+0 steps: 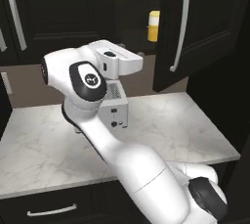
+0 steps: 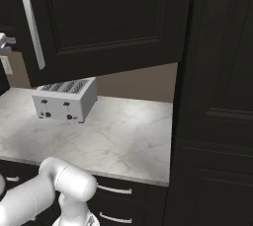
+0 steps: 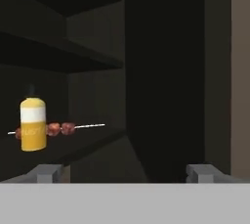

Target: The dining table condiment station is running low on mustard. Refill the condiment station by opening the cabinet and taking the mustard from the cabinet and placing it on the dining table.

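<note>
On the cabinet shelf: mustard (image 3: 33,124) upright, a skewer (image 3: 58,129) behind it.
Cabinet (image 1: 195,27): door open.
Gripper (image 3: 125,173): open, holding nothing.

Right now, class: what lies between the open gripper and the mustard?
In the hand view, nothing: the gripper faces bare shelf before the mustard, which stands left of its line; the skewer lies behind it.

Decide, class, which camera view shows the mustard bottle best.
The hand view: the mustard stands whole on a cabinet shelf, dark nozzle and pale band clear, a skewer behind it. The left base view shows it small and distant past the open cabinet door.
</note>
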